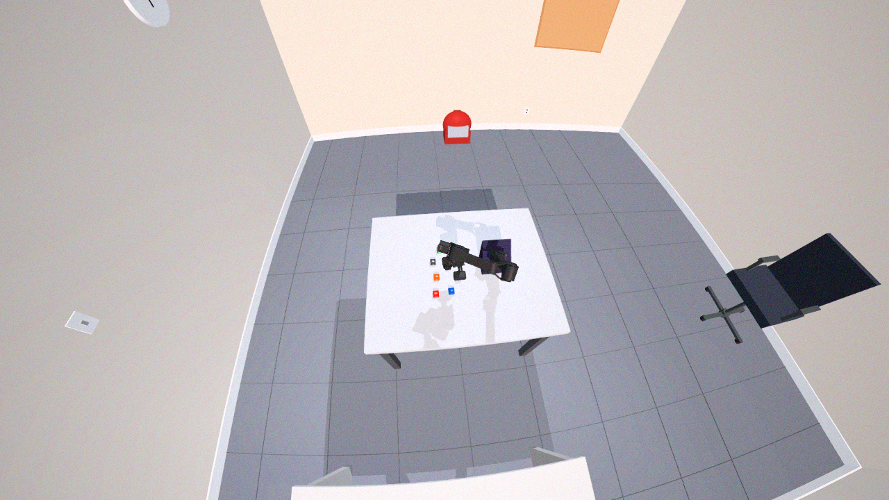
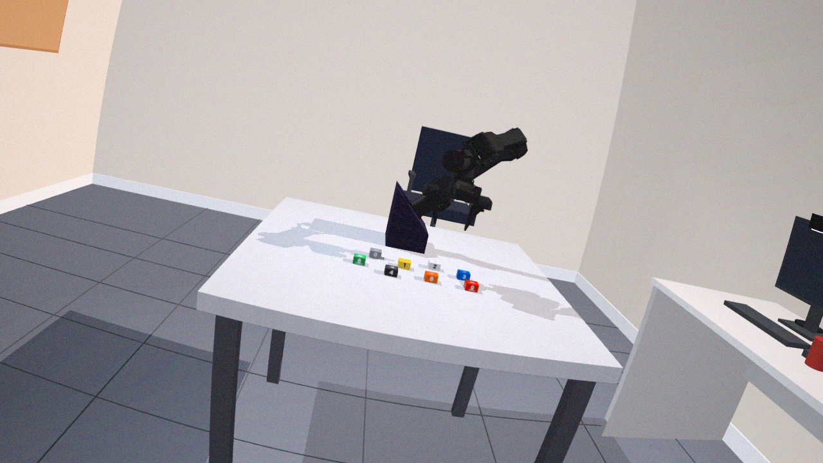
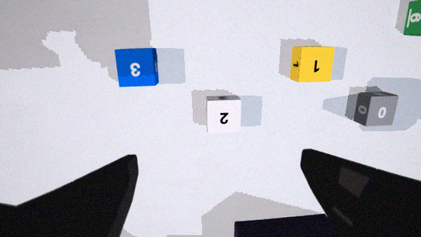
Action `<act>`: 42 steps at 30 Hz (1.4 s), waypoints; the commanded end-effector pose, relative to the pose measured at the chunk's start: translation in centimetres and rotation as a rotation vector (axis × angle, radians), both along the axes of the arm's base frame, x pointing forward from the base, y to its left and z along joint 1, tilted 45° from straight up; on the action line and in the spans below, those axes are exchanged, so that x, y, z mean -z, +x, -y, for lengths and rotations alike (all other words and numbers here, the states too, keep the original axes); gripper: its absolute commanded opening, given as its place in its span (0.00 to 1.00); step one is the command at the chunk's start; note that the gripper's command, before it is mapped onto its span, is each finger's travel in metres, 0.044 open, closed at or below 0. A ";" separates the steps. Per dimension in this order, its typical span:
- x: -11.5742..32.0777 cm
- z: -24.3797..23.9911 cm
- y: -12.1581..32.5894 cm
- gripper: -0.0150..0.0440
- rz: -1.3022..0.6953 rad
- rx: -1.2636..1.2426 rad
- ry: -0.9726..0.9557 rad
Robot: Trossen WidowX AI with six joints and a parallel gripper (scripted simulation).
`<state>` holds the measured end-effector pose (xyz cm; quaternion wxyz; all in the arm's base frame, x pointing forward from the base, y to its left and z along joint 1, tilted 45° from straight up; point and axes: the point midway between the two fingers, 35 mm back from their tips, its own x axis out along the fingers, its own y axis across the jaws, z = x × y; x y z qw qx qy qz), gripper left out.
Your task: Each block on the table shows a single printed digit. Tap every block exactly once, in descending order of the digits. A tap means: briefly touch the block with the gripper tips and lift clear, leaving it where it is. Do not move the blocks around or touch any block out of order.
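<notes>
My gripper is open and empty, high above the table. In the wrist view the white 2 block lies just beyond and between the fingertips. The blue 3 block is up-left of it, the yellow 1 block up-right, and the grey 0 block right. The green 6 block is cut by the corner. The red 9, orange 8 and black 4 blocks form the front row.
The arm's dark wedge-shaped base stands on the white table behind the blocks. In the top view the arm covers the white, yellow and grey blocks. An office chair stands beyond the table.
</notes>
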<state>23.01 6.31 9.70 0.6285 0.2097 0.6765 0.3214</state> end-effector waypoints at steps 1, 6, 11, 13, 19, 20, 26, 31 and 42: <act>-3.0 -3.2 2.5 0.93 0.017 -0.003 0.008; -4.6 -5.1 3.4 0.93 0.017 -0.004 0.014; -4.6 -5.1 3.4 0.93 0.017 -0.004 0.014; -4.6 -5.1 3.4 0.93 0.017 -0.004 0.014; -4.6 -5.1 3.4 0.93 0.017 -0.004 0.014; -4.6 -5.1 3.4 0.93 0.017 -0.004 0.014; -4.6 -5.2 3.6 0.93 0.017 -0.004 0.014; -5.1 -6.0 7.8 0.93 0.020 -0.004 0.015; -5.1 -6.8 11.0 0.93 0.021 -0.004 0.015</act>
